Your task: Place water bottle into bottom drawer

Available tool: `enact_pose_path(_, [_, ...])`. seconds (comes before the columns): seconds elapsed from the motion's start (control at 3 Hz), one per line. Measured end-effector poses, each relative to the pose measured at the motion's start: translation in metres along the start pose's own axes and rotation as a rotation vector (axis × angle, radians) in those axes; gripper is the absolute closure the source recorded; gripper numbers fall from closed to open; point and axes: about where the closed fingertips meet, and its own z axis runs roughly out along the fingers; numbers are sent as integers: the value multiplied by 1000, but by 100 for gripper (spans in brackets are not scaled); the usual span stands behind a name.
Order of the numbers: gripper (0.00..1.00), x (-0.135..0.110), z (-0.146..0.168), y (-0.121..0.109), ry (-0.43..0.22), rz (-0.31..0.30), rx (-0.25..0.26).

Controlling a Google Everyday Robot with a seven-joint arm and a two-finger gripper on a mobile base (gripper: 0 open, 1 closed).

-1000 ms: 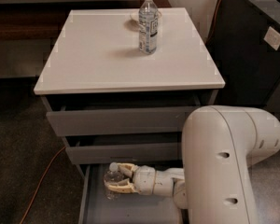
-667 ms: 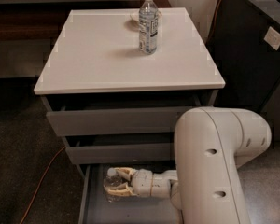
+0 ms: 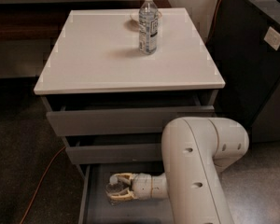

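- Down at 6 o'clock, the hand sits low inside the bottom drawer, its yellowish fingers curled narrowly around the water bottle.
- The water bottle shows as a small clear, glassy shape between those fingers, over the drawer's flat grey tray; its label is hidden from here.
- The arm is smooth, rounded, off-white plastic. A fat elbow fills 5 o'clock, and a slim jointed wrist reaches from it toward 9 o'clock into the drawer.
- The bottom drawer is pulled out, a shallow grey box with thin upright walls.
- Above it, the middle drawer and top drawer are plain flat grey fronts, each out a little.
- The cabinet's white top is matte and square-edged.
- At 12 o'clock a tall, slim clear bottle with a white cap and a printed label stands upright on it.
- A thin orange cable snakes over the dark speckled floor at 8 o'clock.
- A dark boxy unit stands just beside the cabinet at 2 o'clock.
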Motion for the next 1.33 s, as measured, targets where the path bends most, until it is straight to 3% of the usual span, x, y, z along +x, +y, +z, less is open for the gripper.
enact_pose_path(0.33, [100, 34, -4, 2, -13, -20, -53])
enact_pose_path(1.0, [100, 77, -10, 7, -4, 16, -86])
enact_pose_path(1.33, [100, 106, -10, 7, -35, 44, -86])
